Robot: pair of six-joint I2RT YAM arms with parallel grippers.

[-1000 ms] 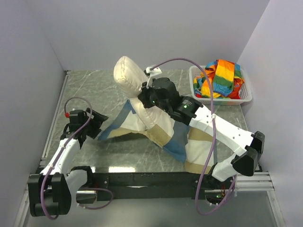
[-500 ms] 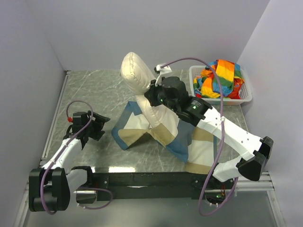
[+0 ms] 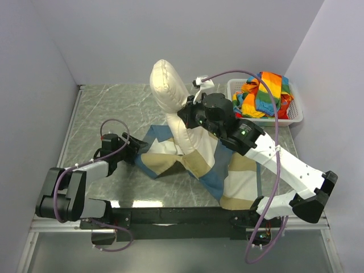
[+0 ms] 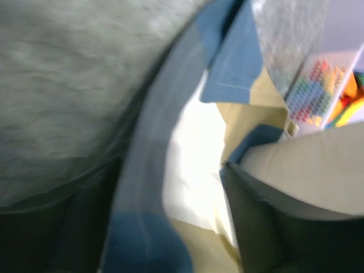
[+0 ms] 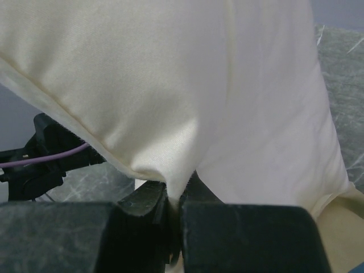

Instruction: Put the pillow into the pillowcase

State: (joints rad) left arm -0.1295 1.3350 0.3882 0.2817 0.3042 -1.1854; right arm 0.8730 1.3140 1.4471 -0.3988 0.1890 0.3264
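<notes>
So the insertion step is what's being worked on here, and it looks only partly done. The pillow (image 3: 169, 94) is pinched in the right gripper (image 5: 173, 196), with the jaws clamped tight on a fold of the cream fabric. It's held nearly upright over the middle of the table (image 3: 108, 108), top end up in the air and bottom end down on the pillowcase (image 3: 239, 170). Whether that bottom end is actually tucked inside the case or just resting on top can't be told from overhead, tbh. The case itself is spread out, a bit crumpled, toward the near right.

The left gripper (image 3: 135, 151) is set low at the case's left corner with its jaws spread wide. In the wrist view the blue hem is seen right between the fingers, but nothing is pinched yet. That view is pretty blurred, so contact can't be confirmed.

Next move, probably: the hem needs to be grabbed on the left side and lifted so the mouth is opened up, and then the pillow can be pushed down in. Only one layer should be caught, otherwise the mouth gets pinned closed. The basket (image 3: 296, 118) of rainbow cloth (image 3: 264, 94) at the far right is well apart and isn't involved.
</notes>
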